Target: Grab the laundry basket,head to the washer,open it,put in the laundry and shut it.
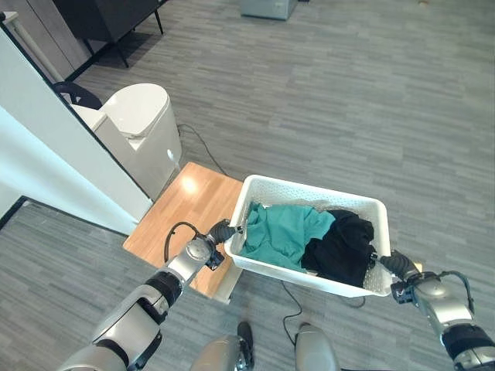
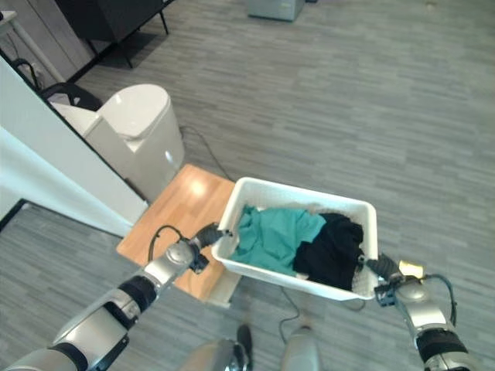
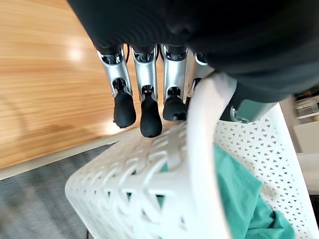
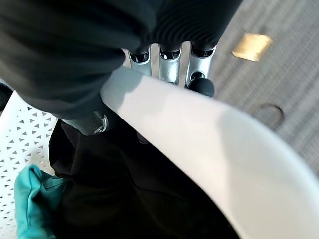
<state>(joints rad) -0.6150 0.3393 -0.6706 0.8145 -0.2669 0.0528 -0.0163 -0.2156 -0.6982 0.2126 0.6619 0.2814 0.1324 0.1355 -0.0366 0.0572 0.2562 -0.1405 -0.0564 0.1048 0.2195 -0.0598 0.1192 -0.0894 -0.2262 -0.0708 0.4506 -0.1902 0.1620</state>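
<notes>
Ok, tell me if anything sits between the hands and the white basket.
Nothing visible does. The left hand and the right hand each grip an end rim of the white perforated plastic laundry basket, thumbs inside, fingers outside.

It looked like a home room: grey plank floor (image 1: 348, 93), a white lidded bin (image 1: 143, 127), dark furniture legs (image 1: 116, 42)

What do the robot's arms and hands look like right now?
Both arms are silver-grey with dark bands at the joints. The left hand and right hand have silver fingers with black rounded tips. A dark ribbed cover wraps each wrist.
</notes>
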